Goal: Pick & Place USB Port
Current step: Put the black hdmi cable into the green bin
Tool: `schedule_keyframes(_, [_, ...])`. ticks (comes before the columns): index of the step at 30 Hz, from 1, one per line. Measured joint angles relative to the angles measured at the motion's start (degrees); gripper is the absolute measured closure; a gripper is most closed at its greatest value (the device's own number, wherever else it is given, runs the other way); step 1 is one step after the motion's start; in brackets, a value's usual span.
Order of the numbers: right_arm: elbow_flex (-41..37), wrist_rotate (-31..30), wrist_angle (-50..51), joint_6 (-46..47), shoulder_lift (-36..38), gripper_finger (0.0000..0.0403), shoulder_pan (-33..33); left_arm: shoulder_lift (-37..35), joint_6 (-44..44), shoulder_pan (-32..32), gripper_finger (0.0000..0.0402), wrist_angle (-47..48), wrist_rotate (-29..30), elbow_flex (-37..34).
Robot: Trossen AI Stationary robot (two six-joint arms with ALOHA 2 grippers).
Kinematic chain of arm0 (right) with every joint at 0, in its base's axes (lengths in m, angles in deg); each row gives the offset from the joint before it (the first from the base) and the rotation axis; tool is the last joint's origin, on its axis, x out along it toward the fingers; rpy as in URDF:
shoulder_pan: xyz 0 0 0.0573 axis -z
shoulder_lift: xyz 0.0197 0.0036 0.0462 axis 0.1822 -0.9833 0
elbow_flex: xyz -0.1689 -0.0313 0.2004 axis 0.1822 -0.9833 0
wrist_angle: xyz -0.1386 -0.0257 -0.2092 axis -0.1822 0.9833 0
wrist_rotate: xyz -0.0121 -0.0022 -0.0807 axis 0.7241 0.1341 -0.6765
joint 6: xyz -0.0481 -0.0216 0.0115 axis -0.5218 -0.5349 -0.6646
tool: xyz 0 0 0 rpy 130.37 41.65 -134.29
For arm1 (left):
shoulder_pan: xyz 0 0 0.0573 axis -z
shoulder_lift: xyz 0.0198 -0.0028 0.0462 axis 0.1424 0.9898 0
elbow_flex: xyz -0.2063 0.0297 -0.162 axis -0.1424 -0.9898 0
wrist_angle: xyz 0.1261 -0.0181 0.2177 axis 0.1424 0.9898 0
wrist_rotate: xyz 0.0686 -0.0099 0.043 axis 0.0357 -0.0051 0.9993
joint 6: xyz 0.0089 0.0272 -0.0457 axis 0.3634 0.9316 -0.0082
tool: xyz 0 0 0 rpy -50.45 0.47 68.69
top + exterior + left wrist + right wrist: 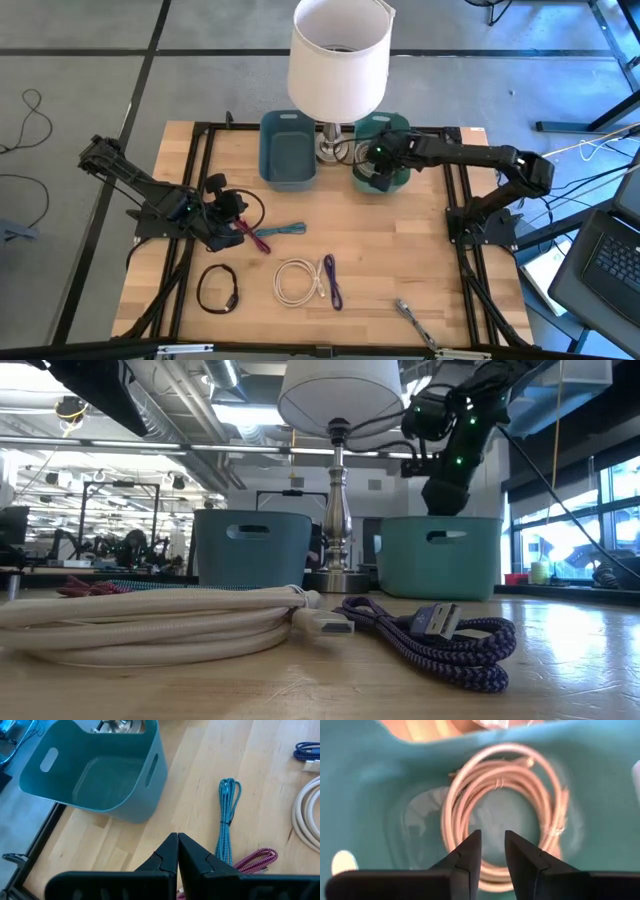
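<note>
My right gripper hangs over the green bin at the far edge of the desk, its fingers standing a narrow gap apart with nothing between them. Below, on the bin's floor, lies a coiled pinkish cable, clear of my fingertips. By my reading, this is the tail of a placing step: one cable is in the bin and my fingers are free of it.

My left gripper waits near the desk's left edge, fingers pressed together and empty, just short of a teal braided cable and a red braided cable. The blue bin stands empty beside the lamp, which rises between the two bins.

More cables remain on the desk: a white coil and a purple braided cable side by side near the middle of the front edge, a black loop toward the front-left corner, and a thin grey lead toward the front-right.

The next move, as I judge it, calls for lifting my right arm straight up out of the bin without snagging its rim or brushing the lampshade, then reaching for another cable with fingers spread wide enough to take the bundle.
</note>
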Motion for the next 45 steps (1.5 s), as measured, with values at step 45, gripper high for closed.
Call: schedule_keyframes(45, [0.0, -4.6, -7.2, 32.1, 16.2, 0.0393, -53.6, 18.1, -3.5, -0.3, 0.0303, -11.7, -41.0, -3.4])
